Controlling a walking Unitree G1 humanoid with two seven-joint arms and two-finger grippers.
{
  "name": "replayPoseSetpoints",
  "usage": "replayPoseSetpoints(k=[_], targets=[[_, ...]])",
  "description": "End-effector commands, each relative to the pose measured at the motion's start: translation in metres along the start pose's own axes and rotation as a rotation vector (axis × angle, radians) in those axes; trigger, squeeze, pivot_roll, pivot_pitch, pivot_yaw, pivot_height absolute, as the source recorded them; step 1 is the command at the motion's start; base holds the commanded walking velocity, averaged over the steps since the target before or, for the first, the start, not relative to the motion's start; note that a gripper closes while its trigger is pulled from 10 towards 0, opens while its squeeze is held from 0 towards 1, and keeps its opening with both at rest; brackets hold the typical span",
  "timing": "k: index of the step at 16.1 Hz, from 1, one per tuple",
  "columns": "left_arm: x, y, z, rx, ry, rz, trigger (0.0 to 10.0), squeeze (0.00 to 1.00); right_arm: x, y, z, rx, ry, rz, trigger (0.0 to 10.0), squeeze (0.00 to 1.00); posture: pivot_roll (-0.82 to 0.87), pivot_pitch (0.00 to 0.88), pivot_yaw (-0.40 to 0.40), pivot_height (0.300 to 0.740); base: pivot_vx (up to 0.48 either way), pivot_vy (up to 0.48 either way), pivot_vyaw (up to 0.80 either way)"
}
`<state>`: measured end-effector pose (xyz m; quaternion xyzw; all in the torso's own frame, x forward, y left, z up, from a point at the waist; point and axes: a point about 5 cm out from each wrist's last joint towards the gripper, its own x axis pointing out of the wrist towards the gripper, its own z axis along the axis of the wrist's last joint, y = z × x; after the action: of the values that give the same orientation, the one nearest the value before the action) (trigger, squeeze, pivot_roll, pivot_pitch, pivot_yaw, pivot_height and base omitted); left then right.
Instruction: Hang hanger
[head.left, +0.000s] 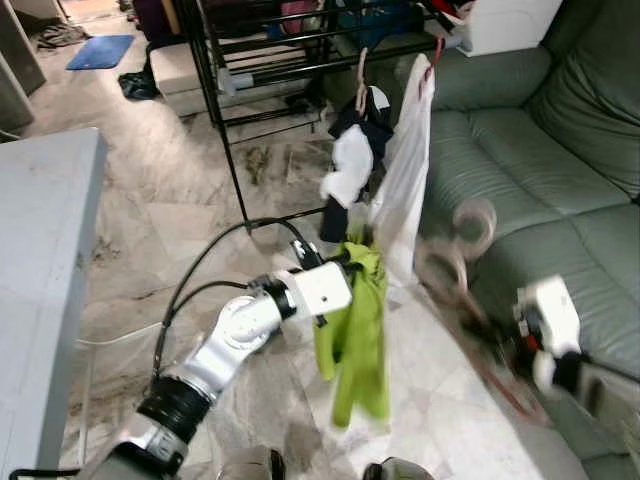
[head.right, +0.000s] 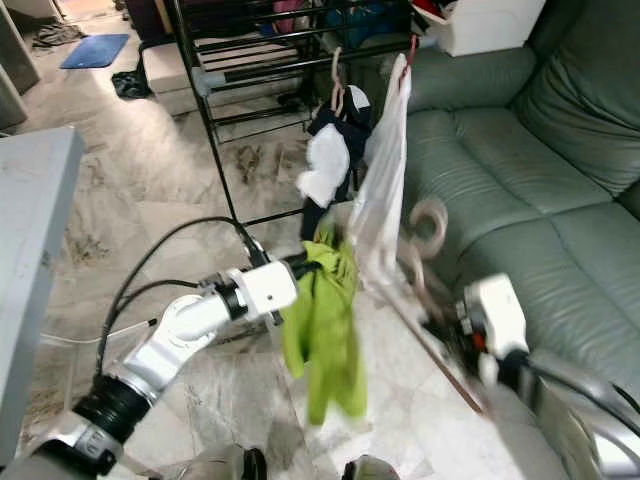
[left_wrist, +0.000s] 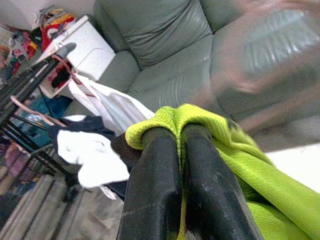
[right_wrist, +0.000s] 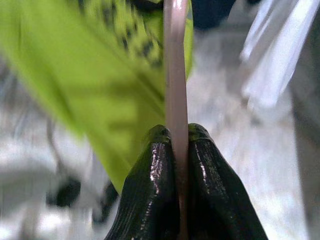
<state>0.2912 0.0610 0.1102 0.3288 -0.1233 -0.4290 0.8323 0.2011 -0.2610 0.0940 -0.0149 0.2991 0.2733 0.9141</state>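
Observation:
My left gripper (head.left: 345, 262) is shut on the top of a lime green garment (head.left: 355, 340), which hangs down from it over the floor; the black fingers (left_wrist: 155, 170) pinch the cloth. To the right, my right gripper (right_wrist: 176, 132) is shut on a thin pink hanger (head.left: 455, 265). The hanger is motion-blurred, with its hook up near the green garment. Behind them stands a black drying rack (head.left: 225, 110). From it hang a white shirt (head.left: 405, 180) on a red hanger and a navy and white garment (head.left: 352, 150) on a pink one.
A grey-green sofa (head.left: 560, 180) runs along the right, with a white box (head.left: 510, 25) at its far end. A grey table (head.left: 40, 250) stands at the left. Marble floor lies between them, and a blue mat (head.left: 100, 50) lies far back left.

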Motion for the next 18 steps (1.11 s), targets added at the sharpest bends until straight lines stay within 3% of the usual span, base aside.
replayPoseSetpoints(k=[1,5,6,7,9,11,12,13,14,15,17,18], targets=[[-0.003,0.012,-0.001,0.041,-0.003,0.018,10.0,0.0,-0.004,0.005,-0.002,-0.037,0.028,0.076,10.0,0.0,-0.08,0.034,0.014,0.74,0.0,0.0,0.0],[-0.02,0.016,-0.02,0.146,0.047,-0.081,10.0,0.0,-0.028,0.004,-0.008,-0.137,0.141,0.211,10.0,0.0,-0.09,0.033,0.022,0.74,0.0,0.0,0.0],[-0.023,0.017,-0.025,0.166,0.069,-0.085,10.0,0.0,-0.024,-0.008,-0.004,-0.162,0.112,0.12,10.0,0.0,-0.08,0.031,0.026,0.74,0.0,0.0,0.0],[-0.03,0.021,-0.036,0.181,0.118,-0.076,10.0,0.0,-0.015,-0.015,0.006,-0.168,0.016,0.044,10.0,0.0,-0.08,0.03,0.028,0.74,0.0,0.0,0.0],[-0.035,0.024,-0.039,0.231,0.109,-0.128,10.0,0.0,-0.008,-0.01,0.013,-0.181,-0.048,0.056,10.0,0.0,-0.07,0.028,0.03,0.74,0.0,0.0,0.0],[-0.041,0.019,-0.04,0.306,0.085,-0.337,10.0,0.0,-0.007,-0.007,0.019,-0.187,-0.078,0.081,10.0,0.0,-0.07,0.028,0.03,0.74,0.0,0.0,0.0],[-0.045,0.017,-0.045,0.375,0.117,-0.441,10.0,0.0,-0.007,-0.008,0.02,-0.193,-0.079,0.085,10.0,0.0,-0.06,0.026,0.027,0.74,0.0,0.0,0.0],[-0.045,0.026,-0.052,0.476,0.171,-0.467,10.0,0.0,-0.007,-0.007,0.022,-0.2,-0.075,0.11,10.0,0.0,-0.05,0.022,0.032,0.74,0.0,0.0,0.0],[-0.043,0.04,-0.058,0.545,0.232,-0.451,10.0,0.0,-0.009,-0.005,0.022,-0.211,-0.042,0.139,10.0,0.0,-0.06,0.019,0.038,0.74,0.0,0.0,0.0],[-0.042,0.044,-0.058,0.549,0.245,-0.435,10.0,0.0,-0.01,-0.005,0.022,-0.219,-0.026,0.148,10.0,0.0,-0.06,0.019,0.038,0.74,0.0,0.0,0.0],[-0.03,0.07,-0.051,0.579,0.248,-0.285,10.0,0.0,-0.013,-0.014,0.017,-0.248,0.009,0.072,10.0,0.0,-0.07,0.017,0.041,0.74,0.0,0.0,0.0],[-0.025,0.08,-0.047,0.617,0.248,-0.205,10.0,0.0,-0.015,-0.011,0.01,-0.243,0.042,0.111,10.0,0.0,-0.07,0.015,0.038,0.74,0.0,0.0,0.0]])
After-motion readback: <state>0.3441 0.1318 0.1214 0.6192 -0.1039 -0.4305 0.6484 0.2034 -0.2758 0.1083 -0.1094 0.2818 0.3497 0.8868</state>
